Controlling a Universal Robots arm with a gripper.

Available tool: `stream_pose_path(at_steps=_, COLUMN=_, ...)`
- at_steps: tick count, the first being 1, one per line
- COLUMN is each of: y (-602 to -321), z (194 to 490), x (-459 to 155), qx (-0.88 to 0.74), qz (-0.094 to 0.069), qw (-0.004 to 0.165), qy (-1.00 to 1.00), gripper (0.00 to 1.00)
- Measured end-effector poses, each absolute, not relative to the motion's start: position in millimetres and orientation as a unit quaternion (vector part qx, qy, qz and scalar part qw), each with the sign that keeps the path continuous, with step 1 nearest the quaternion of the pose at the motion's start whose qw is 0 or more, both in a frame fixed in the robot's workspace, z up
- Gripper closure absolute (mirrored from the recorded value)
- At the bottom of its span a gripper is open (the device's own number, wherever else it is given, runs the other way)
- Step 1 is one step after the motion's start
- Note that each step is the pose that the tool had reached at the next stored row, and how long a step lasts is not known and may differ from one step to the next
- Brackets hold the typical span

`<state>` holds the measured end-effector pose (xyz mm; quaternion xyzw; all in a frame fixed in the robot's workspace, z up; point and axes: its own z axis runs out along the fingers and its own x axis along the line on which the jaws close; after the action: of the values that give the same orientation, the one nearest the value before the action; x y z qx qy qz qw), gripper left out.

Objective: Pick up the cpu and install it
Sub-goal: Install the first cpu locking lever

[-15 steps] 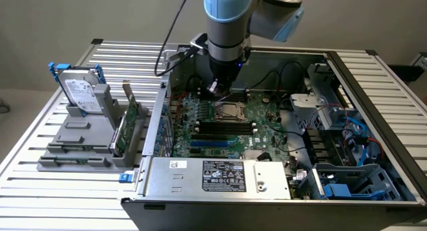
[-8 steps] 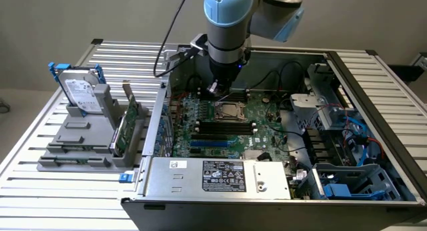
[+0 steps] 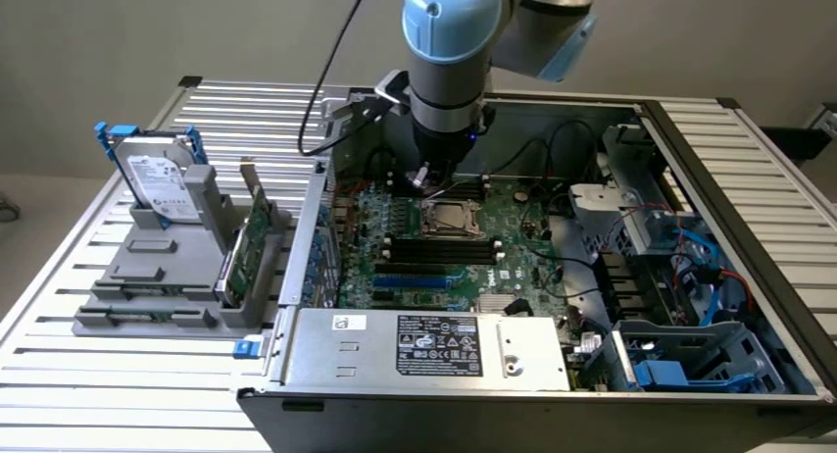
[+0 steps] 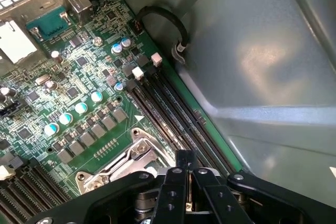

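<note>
My gripper (image 3: 422, 181) hangs inside the open computer case, just above the motherboard (image 3: 511, 267) and at the far edge of the square metal-framed socket (image 3: 452, 216). In the wrist view the gripper (image 4: 186, 170) has its two black fingers pressed together with nothing between them. Below them lies the socket's metal frame (image 4: 128, 158), its centre partly covered by the fingers. The cpu is in the socket, visible in the exterior view.
Black memory slots (image 3: 442, 247) run beside the socket, and cables (image 3: 556, 139) cross the board's far side. A power supply (image 3: 432, 347) fills the near edge of the case. At the exterior view's left, a grey stand (image 3: 157, 276) holds a hard drive (image 3: 160, 183) and a card (image 3: 249, 242).
</note>
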<state>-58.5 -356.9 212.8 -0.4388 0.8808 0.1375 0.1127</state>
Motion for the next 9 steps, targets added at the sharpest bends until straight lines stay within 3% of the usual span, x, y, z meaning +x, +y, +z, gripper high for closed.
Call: stream_pose_path(at_steps=9, y=-359.7, z=211.0, x=-56.9, qx=-0.433, qz=0.158, qw=0.124, qy=0.879, gripper=0.89)
